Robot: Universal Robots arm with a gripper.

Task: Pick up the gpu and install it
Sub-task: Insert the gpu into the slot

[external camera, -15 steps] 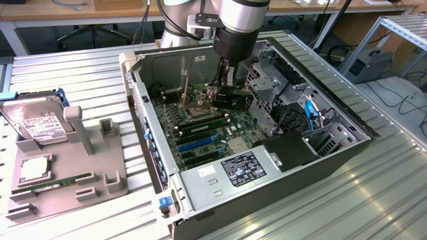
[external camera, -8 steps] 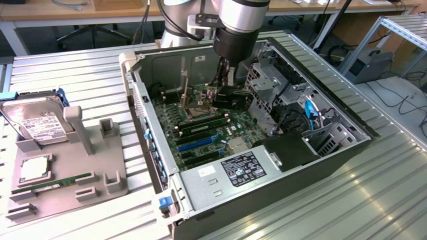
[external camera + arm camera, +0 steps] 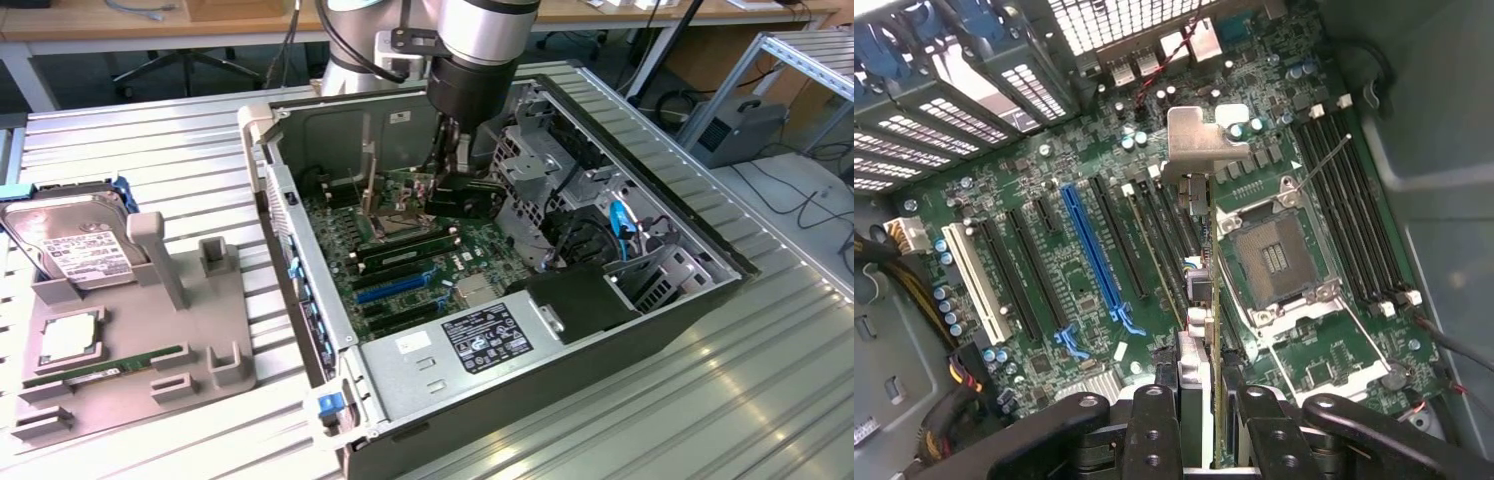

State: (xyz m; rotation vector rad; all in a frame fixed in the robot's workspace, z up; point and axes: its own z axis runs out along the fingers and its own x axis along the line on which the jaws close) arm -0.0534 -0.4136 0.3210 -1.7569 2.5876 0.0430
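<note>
One open computer case [image 3: 561, 330] lies on its side on the counter [image 3: 160, 140], so the motherboard [image 3: 1054, 180] faces up for the arm. Beside it, a grey fixture [image 3: 134, 370] props the hard drive [image 3: 74, 250]. The hand [image 3: 1199, 400] pinches the gpu [image 3: 1199, 250] edge-on above the motherboard's slots, bracket outermost, apparently to seat straight down.

one open pc case [image 3: 400, 130] holds one motherboard [image 3: 1054, 160], with one gpu [image 3: 1206, 210] in one gripper [image 3: 1212, 415]. the board carries one blue slot [image 3: 1092, 250], one white slot [image 3: 976, 282] and one bare cpu socket [image 3: 1272, 255]. beside the case stands one grey holder [image 3: 160, 350] with one hard drive [image 3: 74, 250] and one memory stick [image 3: 127, 362], all on one counter [image 3: 747, 390].
</note>
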